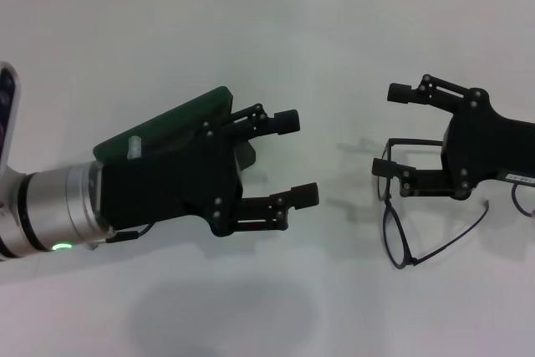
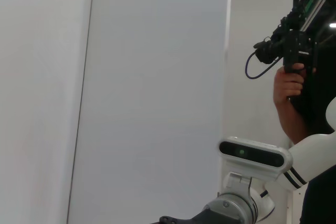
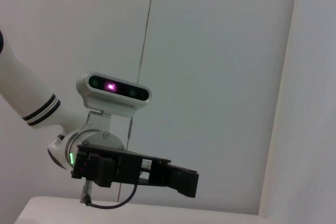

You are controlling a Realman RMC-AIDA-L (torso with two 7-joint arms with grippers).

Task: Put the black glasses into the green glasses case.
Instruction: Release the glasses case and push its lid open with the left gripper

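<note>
Scanning from our left: the left gripper (image 1: 297, 159) hovers with fingers spread and empty above the dark green hard-shell glasses case (image 1: 180, 123), mostly hidden beneath it on the white table (image 1: 267, 31). Well apart to our right, the right gripper (image 1: 393, 131), fingers spread, sits over the thin black wire-framed glasses (image 1: 422, 244), unfolded on the table.

White table (image 1: 276, 31) top; pale wall panels (image 2: 157, 77) with thin vertical seams behind; person holding a black control device at right.
</note>
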